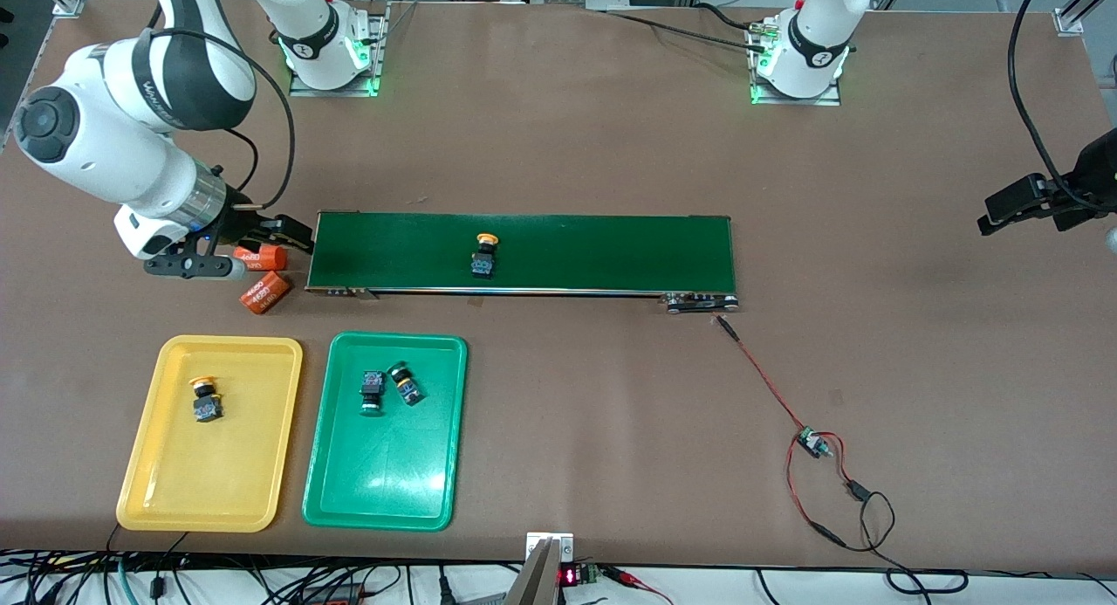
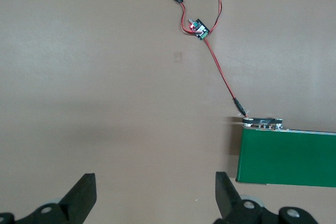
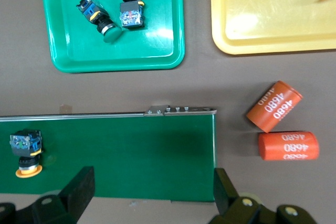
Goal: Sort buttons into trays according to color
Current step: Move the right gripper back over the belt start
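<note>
Lying across the middle of the brown table (image 1: 558, 134) is a long dark-green conveyor belt (image 1: 602, 251); item one, a yellow-capped button (image 1: 484, 256), rests on the belt, roughly midway along it but somewhat toward the right arm's end. Item two, a second yellow-capped button (image 1: 206, 400), lies in the yellow tray (image 1: 166, 491), in the part of the tray nearer the belt. Items three and four, two green-capped buttons (image 1: 373, 390) (image 1: 406, 383), lie side by side on their flanks in the green tray (image 1: 384, 491), likewise in the part nearer the belt. Both trays sit next to each other, nearer the front camera than the belt, toward the right arm's end of the table, the yellow one outermost. Two orange cylinders with white print (image 1: 264, 292) (image 1: 262, 257) lie on the table just off the belt's end at the right arm's side. Right gripper (image 1: 249, 243): over the table at that belt end, above the cylinders, fingers spread wide, holding nothing. Left gripper (image 1: 1003, 208): waiting over bare table past the belt's other end, fingers (image 2: 81, 195) spread wide, holding nothing. Also present: a red and black wire (image 1: 768, 382) running from the belt's end to a small circuit board (image 1: 813, 443).
</note>
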`<state>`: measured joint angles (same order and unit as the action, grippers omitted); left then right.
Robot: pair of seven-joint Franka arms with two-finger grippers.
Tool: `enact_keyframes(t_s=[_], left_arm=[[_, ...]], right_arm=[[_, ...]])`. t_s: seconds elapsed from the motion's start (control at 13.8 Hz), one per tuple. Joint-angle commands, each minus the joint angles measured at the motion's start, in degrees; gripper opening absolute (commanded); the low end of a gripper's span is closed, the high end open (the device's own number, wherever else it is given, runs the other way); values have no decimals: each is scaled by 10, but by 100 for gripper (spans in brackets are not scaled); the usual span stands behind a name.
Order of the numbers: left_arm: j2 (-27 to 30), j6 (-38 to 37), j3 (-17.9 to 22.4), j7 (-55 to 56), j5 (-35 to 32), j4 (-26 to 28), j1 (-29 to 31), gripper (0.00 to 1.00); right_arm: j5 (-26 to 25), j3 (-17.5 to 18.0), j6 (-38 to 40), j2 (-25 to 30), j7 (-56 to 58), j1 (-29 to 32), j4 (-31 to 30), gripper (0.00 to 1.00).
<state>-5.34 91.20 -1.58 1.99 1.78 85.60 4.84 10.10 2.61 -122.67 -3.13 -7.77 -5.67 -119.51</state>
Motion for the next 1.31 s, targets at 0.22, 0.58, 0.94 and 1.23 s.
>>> enact_keyframes(t_s=[0.22,0.58,0.94,1.23], left_arm=[[1,-6,-3,0,9,-6,10,100],[2,-6,-4,0,9,-6,11,100],[-1,-5,-2,0,24,-5,20,100],[-5,-5,-2,0,24,-5,34,100]], right_arm=[[6,34,-96,19,-128,-32,-82,100],[-128,37,-93,3,-273,-81,-80,100],[-197,38,-93,-7,-224,-93,-77,100],[-194,38,-92,-9,-193,-91,-72,100]])
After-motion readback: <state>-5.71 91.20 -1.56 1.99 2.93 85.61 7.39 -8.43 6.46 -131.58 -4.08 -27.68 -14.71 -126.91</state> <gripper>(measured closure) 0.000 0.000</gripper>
